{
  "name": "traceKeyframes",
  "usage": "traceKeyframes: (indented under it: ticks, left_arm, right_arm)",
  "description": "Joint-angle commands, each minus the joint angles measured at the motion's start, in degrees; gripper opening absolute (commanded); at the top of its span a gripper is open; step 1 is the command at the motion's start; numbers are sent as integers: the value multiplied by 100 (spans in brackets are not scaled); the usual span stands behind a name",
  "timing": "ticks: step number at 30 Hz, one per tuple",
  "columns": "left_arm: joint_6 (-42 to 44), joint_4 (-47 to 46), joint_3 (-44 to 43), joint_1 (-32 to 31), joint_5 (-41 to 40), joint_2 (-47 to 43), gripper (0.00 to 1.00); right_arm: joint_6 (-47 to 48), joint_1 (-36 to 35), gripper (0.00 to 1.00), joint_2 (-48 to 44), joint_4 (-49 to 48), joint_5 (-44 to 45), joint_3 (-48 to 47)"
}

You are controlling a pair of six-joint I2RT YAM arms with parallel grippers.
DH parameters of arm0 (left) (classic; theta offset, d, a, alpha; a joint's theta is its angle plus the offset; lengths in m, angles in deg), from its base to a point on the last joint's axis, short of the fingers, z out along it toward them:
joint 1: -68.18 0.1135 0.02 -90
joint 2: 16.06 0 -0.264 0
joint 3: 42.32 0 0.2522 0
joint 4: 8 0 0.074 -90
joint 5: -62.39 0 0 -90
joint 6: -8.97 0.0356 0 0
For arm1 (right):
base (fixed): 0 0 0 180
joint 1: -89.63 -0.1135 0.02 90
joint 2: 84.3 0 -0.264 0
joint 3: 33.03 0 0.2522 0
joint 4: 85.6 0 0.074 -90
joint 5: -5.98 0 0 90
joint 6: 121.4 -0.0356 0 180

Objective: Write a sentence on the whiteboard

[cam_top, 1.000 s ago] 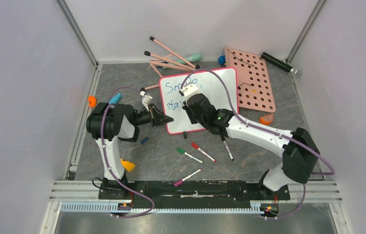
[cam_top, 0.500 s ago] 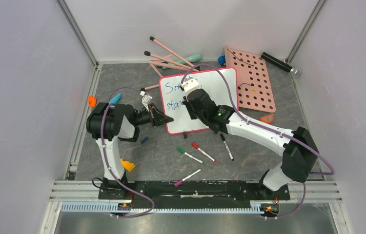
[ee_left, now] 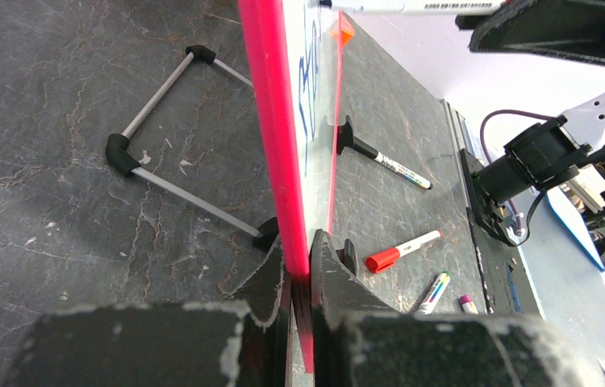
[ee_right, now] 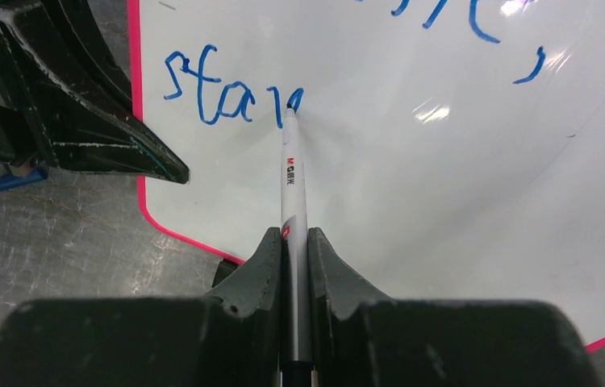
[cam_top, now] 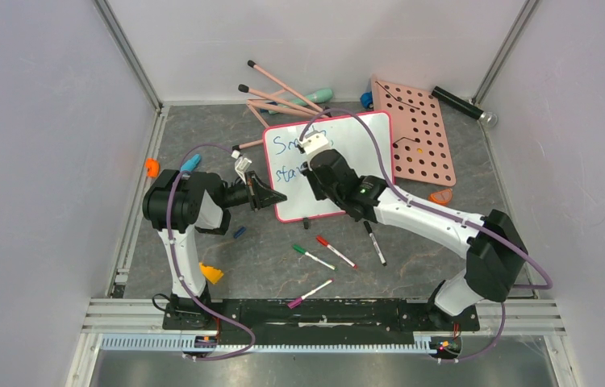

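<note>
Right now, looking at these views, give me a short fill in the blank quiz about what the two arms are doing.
1. The left gripper is shut on the rim of the ____.
2. The marker in the right gripper writes the sentence in ____ ink.
3. Between the green-capped marker and the black-capped marker lies a ____-capped one.
Missing: whiteboard; blue; red.

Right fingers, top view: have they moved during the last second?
Yes, slightly: the right fingers, holding the marker, shifted toward the whiteboard's far rim, now hiding more of the sentence's upper line.
</note>
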Motion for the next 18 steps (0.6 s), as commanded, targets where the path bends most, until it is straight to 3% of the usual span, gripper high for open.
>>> traceKeyframes:
  ticks: [1,18]
  left_arm:
    - [1455,-254,21,50,-312,325,2]
    - [1455,-255,21,46,-312,327,2]
  right_arm:
    - [-90,41,0,-132,-50,-38,295]
    - [-207,-23,0,-76,-397,-534,452]
